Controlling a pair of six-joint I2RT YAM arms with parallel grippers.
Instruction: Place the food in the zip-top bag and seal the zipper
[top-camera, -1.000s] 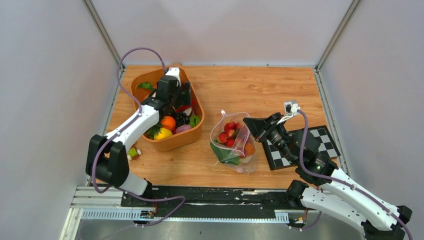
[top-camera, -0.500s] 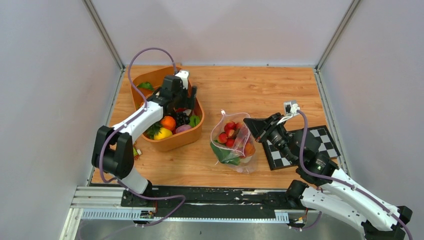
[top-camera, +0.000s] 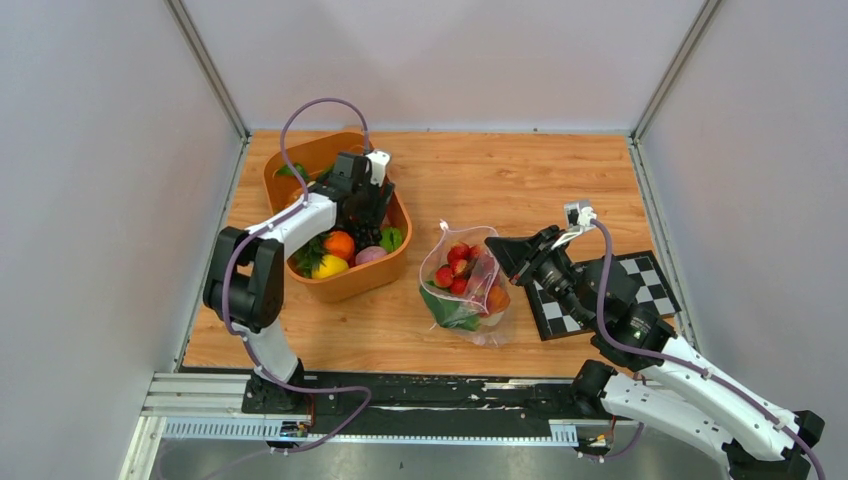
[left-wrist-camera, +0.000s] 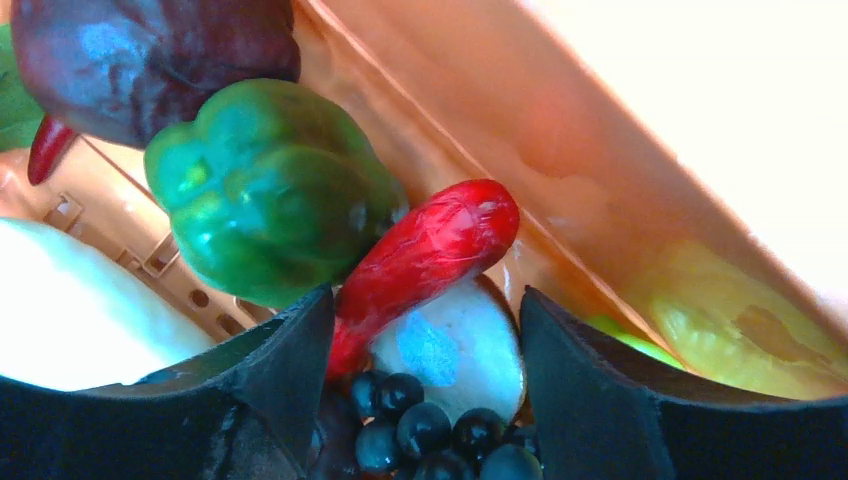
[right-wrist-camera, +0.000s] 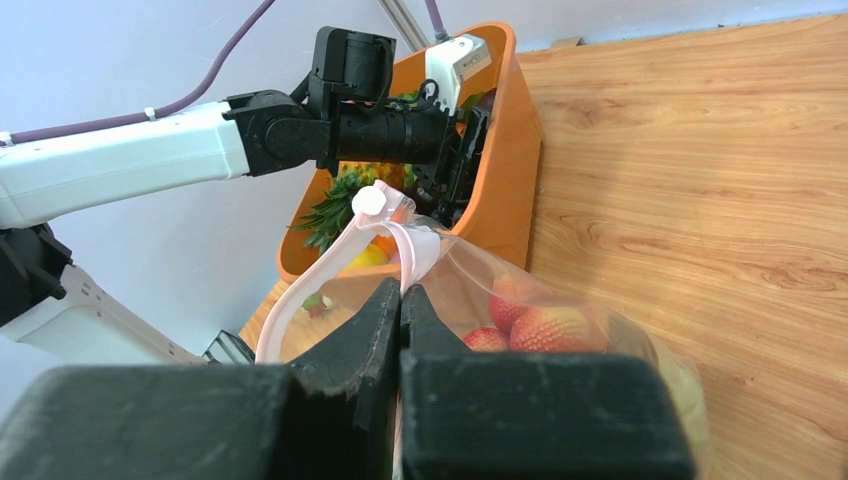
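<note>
Red pepper (left-wrist-camera: 430, 250) sits right btwn the jaws of my left pincer (left-wrist-camera: 425, 300), which are wide apart, down in the orange tub (top-camera: 345, 285). Its long axis slants up-right across the gap, so imo I'd close near its lower end. Meanwhile my right pincer (right-wrist-camera: 400, 300) is pinched tight on the zip-top bag (top-camera: 470, 300) rim. The mouth's propped open just right of the tub on the counter (top-camera: 530, 180), w/ strawberries (top-camera: 455, 262) inside.

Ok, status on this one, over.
Left claw open astride red pepper in tub. Right claw shut on zip-top bag mouth. Strawberries bagged, zipper unsealed. Nothing blocking.
</note>
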